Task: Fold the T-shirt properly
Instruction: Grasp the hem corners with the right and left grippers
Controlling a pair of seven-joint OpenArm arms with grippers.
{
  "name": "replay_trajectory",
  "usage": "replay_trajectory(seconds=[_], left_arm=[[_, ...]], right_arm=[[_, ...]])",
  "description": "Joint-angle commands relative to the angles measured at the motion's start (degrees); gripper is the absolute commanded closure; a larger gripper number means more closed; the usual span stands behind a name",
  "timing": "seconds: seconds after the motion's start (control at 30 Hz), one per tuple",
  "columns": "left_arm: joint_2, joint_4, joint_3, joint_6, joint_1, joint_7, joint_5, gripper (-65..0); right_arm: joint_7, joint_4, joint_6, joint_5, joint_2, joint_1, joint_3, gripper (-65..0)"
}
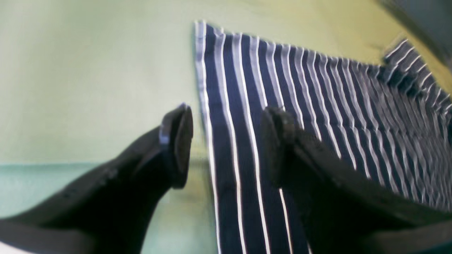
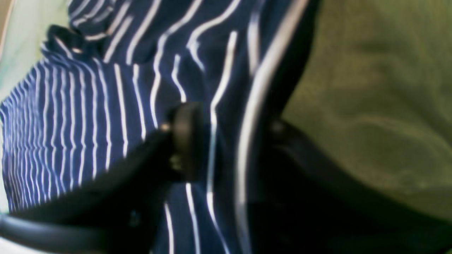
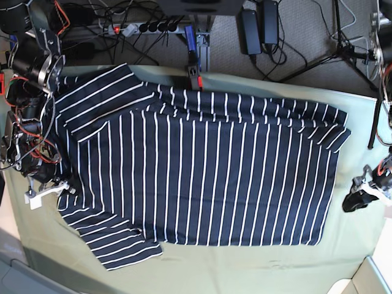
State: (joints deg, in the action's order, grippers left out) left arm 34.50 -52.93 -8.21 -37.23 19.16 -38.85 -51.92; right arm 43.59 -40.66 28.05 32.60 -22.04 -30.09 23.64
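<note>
The navy white-striped T-shirt (image 3: 202,177) lies spread flat on the olive-green table cloth (image 3: 245,269), collar end at the left, hem at the right. My right gripper (image 3: 64,187) is at the shirt's left edge between the two sleeves. In the right wrist view its jaws (image 2: 231,141) stand apart with a raised fold of the shirt (image 2: 88,116) between them. My left gripper (image 3: 355,199) is just off the hem at the right. In the left wrist view it (image 1: 227,144) is open and straddles the shirt's (image 1: 240,106) edge, one finger over cloth, one over table.
Cables and a power strip (image 3: 141,26) lie on the floor behind the table. A red clamp (image 3: 195,76) sits at the back edge. A tripod leg (image 3: 343,49) stands at the back right. A pale bin corner (image 3: 370,275) is at the front right.
</note>
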Motion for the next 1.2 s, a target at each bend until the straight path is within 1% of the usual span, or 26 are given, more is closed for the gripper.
replay_trajectory(seconds=[0.0,0.07,0.27,0.37,0.53,0.6,0.7,0.77,0.93,1.17], left_arm=[[0.8,1.0,-0.3,-0.5,2.9,1.4,-0.9,-35.0],[0.2,4.6,-0.3,-0.5,5.2,1.4,-0.2,-35.0],[-1.5,13.9,-0.3,-0.5,11.2,2.5,0.5,-35.0],[-3.0,19.8,-0.3,-0.5,14.6,3.5,1.1,-35.0],[-5.3,26.7,-0.3,-0.5,18.0,7.7,7.7,-35.0],[-5.8,28.0,-0.3,-0.4,18.1,8.8,9.0,-35.0],[-6.7,29.6,-0.3,2.6,18.1,11.1,12.0,-35.0],[-7.1,30.6,-0.3,3.5,18.1,12.3,12.4,-35.0],[-8.3,32.2,-0.3,3.7,18.1,13.0,13.6,-35.0],[-10.2,32.3,-0.3,3.7,18.1,13.4,13.5,-35.0]], right_arm=[[-1.0,-1.1,3.3,0.9,-0.9,-1.5,0.1,-15.8],[-1.0,-1.1,3.3,0.9,-0.9,-1.5,0.1,-14.8],[-0.9,-1.1,3.3,0.9,-0.9,-1.5,0.1,-14.8],[-0.4,-1.1,3.3,0.8,-1.0,-1.5,0.1,-14.8],[1.3,-1.1,3.3,0.9,-1.0,-1.5,0.1,-14.8],[1.9,-1.1,3.3,0.9,-1.0,-1.5,0.1,-14.8],[2.6,-1.1,3.3,0.9,-1.0,-1.5,0.1,-14.8],[2.6,-1.1,3.3,0.9,-1.0,-1.5,0.1,-14.8],[2.8,-1.1,3.3,1.8,-1.0,-1.5,0.1,-14.8],[3.0,-1.1,3.3,2.5,-1.0,-1.5,0.1,-14.8]])
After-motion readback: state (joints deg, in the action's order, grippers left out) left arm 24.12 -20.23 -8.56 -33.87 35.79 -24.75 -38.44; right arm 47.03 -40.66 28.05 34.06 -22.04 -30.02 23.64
